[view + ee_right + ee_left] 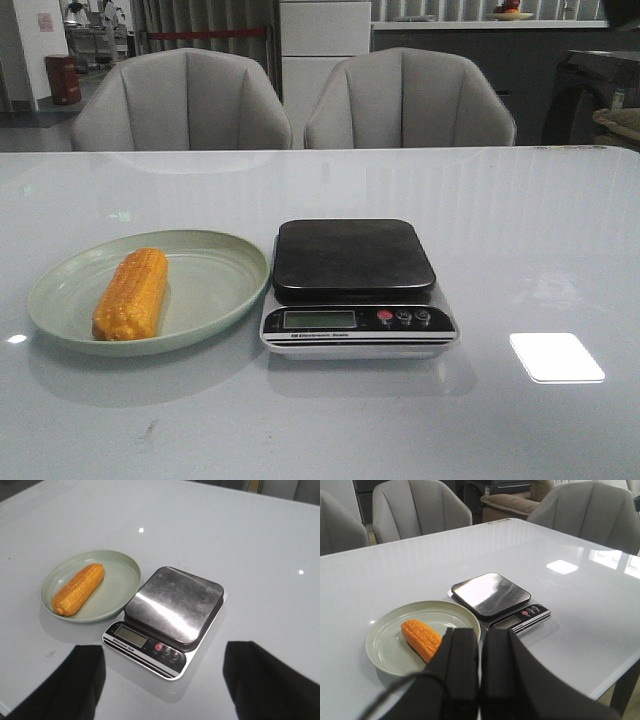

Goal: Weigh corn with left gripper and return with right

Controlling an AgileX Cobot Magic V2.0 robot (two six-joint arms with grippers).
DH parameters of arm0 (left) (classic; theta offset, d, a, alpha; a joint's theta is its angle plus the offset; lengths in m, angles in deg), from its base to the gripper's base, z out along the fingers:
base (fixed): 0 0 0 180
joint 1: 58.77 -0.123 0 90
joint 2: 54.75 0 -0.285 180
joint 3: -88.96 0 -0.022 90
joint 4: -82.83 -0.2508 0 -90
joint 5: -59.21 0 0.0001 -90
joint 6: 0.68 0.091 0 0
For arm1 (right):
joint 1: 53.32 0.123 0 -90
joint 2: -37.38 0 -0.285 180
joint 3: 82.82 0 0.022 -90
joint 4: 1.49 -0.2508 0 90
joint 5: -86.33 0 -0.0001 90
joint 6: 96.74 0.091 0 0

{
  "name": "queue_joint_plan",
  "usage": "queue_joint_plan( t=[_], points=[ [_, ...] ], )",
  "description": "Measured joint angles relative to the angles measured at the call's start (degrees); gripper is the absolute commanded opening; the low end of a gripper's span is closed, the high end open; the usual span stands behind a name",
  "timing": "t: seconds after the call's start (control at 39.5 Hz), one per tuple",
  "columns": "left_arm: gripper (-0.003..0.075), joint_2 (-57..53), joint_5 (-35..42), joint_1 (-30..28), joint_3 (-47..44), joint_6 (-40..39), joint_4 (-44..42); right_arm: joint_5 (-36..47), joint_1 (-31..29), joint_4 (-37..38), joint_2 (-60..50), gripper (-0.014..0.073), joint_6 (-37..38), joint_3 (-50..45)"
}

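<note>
Front view: corn (131,294) lies in the green plate (215,290), just left of the scale (355,288), platform bare. Left gripper (480,672) fingers pressed together, hanging short of the plate; right gripper (162,680) fingers wide apart, short of the scale. Best move: leave the cob on the plate, draw the right gripper back and shut it.

One corn (131,294), one plate (222,285), one scale (356,288), seemingly two chairs (182,101).
</note>
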Motion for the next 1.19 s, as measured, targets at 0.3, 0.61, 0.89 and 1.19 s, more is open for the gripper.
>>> queue_joint_plan(
  t=[0.3, 0.61, 0.89, 1.19],
  points=[
    [0.0114, 0.0, 0.0, 0.0, 0.0, 0.0, 0.0, 1.9, 0.0, -1.1, -26.3, 0.0591, -0.1, -11.6],
    [0.0114, 0.0, 0.0, 0.0, 0.0, 0.0, 0.0, 8.5, 0.0, -1.1, -33.0, 0.0591, -0.1, -19.3],
    [0.0114, 0.0, 0.0, 0.0, 0.0, 0.0, 0.0, 9.0, 0.0, 3.1, -33.0, 0.0100, -0.7, -20.6],
    [0.0114, 0.0, 0.0, 0.0, 0.0, 0.0, 0.0, 9.0, 0.0, 4.3, -33.0, 0.0162, -0.7, -20.6]
  ],
)
